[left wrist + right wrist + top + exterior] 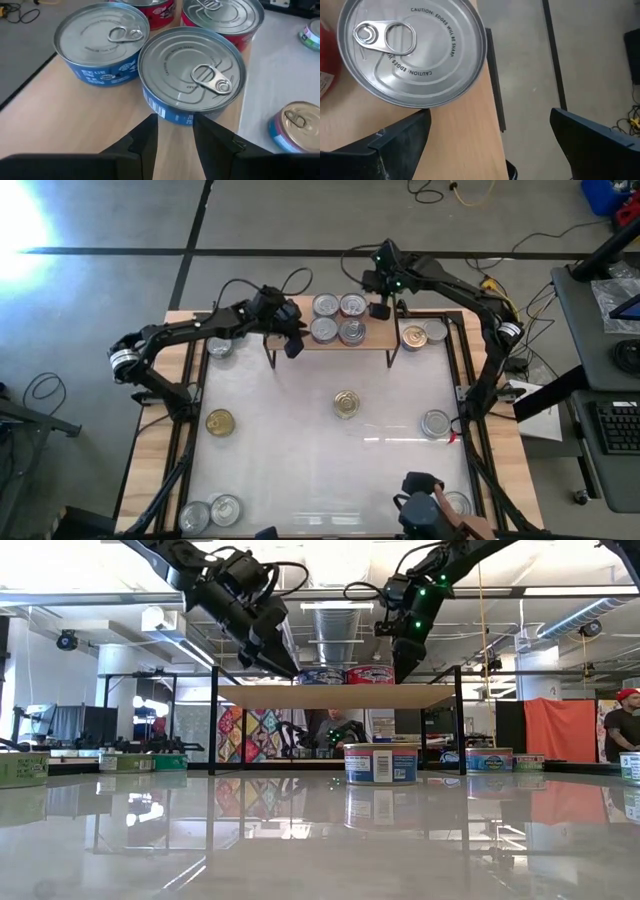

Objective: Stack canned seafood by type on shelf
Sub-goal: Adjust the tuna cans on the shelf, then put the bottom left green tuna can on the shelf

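Note:
Four tins stand in two rows on the light-wood shelf: two with blue sides nearer the shelf's left end, and two red-sided ones beside them. My left gripper hovers over the shelf's left end. Its fingers stand a narrow gap apart with only bare wood between them, the tips right at the nearer blue tin's side. My right gripper hangs wide open above the shelf's far right corner, next to a silver-topped tin, and holds nothing. My left gripper's fingertips come slanting down from the table's left to the blue tin's side wall, low on the side facing them. I cannot tell whether they touch it. The tin stands upright on the shelf.
Several loose tins lie on the white tabletop: gold-topped ones, silver ones, and more at the near corners. The table's middle holds a gold-topped tin. A person stands in the room beyond.

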Controlling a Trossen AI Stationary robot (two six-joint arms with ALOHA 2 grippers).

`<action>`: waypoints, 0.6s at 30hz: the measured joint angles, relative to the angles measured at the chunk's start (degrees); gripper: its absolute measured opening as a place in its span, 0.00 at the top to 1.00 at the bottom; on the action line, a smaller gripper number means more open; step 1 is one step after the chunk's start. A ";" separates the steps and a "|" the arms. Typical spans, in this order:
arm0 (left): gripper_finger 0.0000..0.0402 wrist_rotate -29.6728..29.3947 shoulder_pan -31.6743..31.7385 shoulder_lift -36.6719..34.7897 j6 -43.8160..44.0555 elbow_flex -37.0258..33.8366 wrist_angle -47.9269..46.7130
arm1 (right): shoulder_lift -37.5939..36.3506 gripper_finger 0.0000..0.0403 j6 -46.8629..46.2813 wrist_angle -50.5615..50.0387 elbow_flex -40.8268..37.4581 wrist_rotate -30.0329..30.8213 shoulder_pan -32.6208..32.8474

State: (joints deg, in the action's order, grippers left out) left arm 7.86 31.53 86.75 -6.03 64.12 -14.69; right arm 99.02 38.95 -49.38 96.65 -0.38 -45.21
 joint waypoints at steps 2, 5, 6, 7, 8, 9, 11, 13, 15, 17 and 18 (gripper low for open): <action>0.73 -0.39 -0.24 -0.94 -0.74 1.59 -2.91 | -0.05 0.01 -0.34 -1.80 1.23 1.09 0.19; 0.73 -0.78 -1.83 -4.63 -0.88 3.40 -6.58 | -0.66 0.01 -2.63 -5.64 4.79 3.40 0.78; 0.74 -0.69 -2.64 -6.39 -1.06 3.70 -7.98 | -1.09 0.01 -3.56 -7.19 6.08 3.38 0.99; 0.75 -0.69 -3.36 -8.43 -1.34 3.80 -9.71 | -1.62 0.01 -4.42 -8.59 7.33 3.43 1.38; 0.76 -0.94 -4.00 -10.64 -1.39 3.78 -12.02 | -2.27 0.01 -5.25 -9.62 8.41 3.36 1.76; 0.77 -1.92 -4.60 -13.11 -1.24 3.55 -14.78 | -3.09 0.01 -6.22 -10.41 9.31 3.20 2.26; 0.79 -4.96 -5.14 -18.40 0.22 2.50 -20.37 | -4.90 0.01 -8.29 -11.41 10.40 2.35 3.78; 0.80 -8.37 -5.14 -23.83 3.31 0.67 -24.59 | -7.01 0.01 -9.81 -11.63 10.56 -1.05 5.54; 0.81 -13.27 -5.14 -29.08 7.83 -1.65 -27.02 | -9.49 0.01 -10.96 -11.19 9.30 -4.75 7.94; 0.81 -17.11 -5.14 -34.15 11.51 -4.61 -29.49 | -11.94 0.01 -12.49 -10.61 7.35 -6.69 10.83; 0.81 -17.81 -5.13 -36.44 12.65 -6.31 -30.61 | -13.14 0.01 -13.12 -10.17 6.19 -6.99 12.59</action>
State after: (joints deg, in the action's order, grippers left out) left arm -9.95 26.40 50.30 6.62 57.81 -45.30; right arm 85.88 25.83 -59.54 102.84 -7.37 -32.62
